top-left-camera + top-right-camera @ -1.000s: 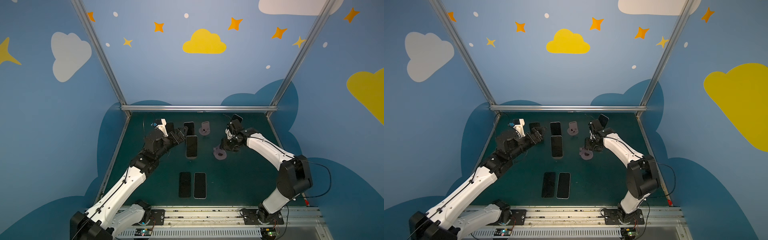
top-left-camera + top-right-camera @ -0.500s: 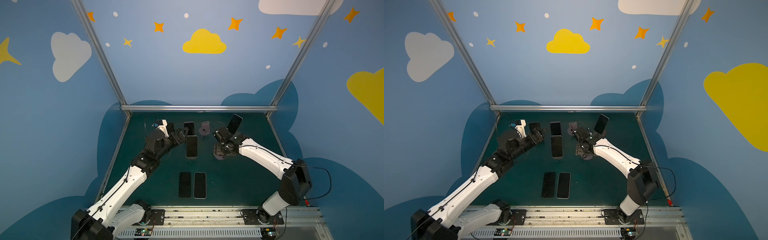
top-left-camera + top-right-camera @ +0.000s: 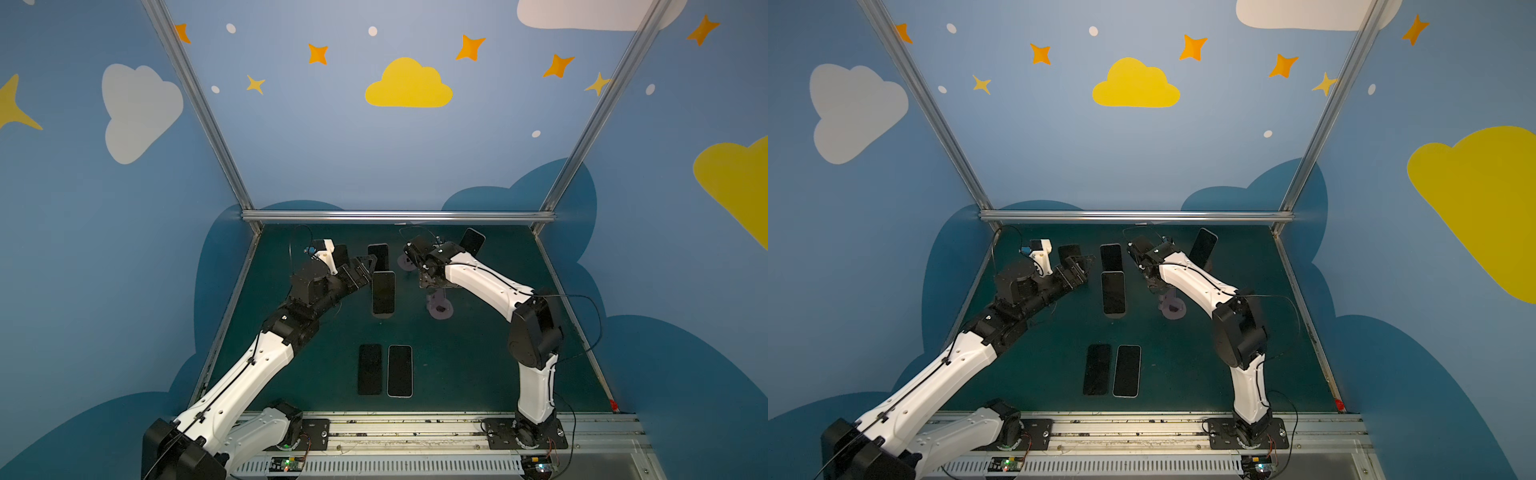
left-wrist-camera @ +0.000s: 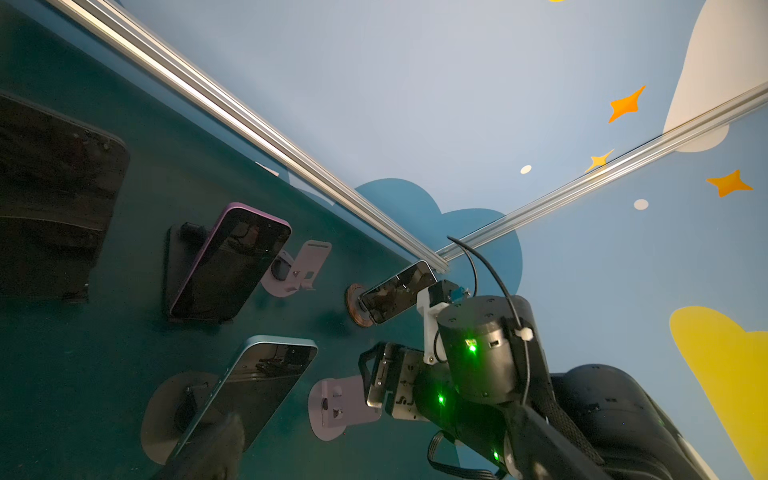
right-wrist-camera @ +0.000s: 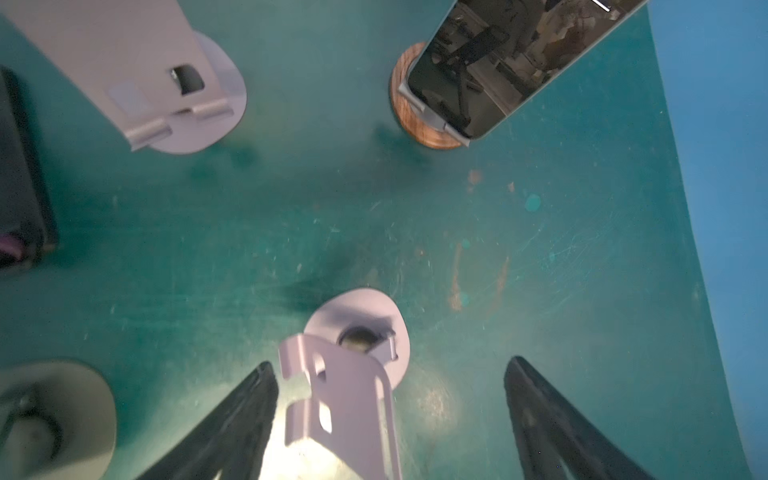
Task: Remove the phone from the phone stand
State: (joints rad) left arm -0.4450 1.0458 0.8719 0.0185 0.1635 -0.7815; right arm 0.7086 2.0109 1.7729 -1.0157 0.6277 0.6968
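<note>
A blue-rimmed phone (image 3: 383,293) (image 4: 257,386) leans on a round grey stand (image 4: 166,415) mid-table. My left gripper (image 3: 371,268) (image 3: 1084,268) hovers open at its left edge, holding nothing. Behind it a purple phone (image 3: 378,256) (image 4: 232,262) rests on a black stand. At the back right a third phone (image 3: 471,243) (image 5: 511,58) sits on a wooden stand (image 5: 415,124). My right gripper (image 3: 434,286) (image 5: 390,362) is open above an empty lilac stand (image 3: 439,307) (image 5: 345,399), which sits between its fingers (image 5: 249,415) untouched.
Two phones (image 3: 370,369) (image 3: 400,370) lie flat side by side near the front. A second empty lilac stand (image 3: 405,262) (image 5: 137,62) is at the back, and a dark phone (image 3: 340,253) stands at the back left. Metal rails border the green mat (image 3: 478,365).
My right gripper has gone from shut to open and swung left over the lilac stand, uncovering the phone on the wooden stand. The left arm has hardly moved.
</note>
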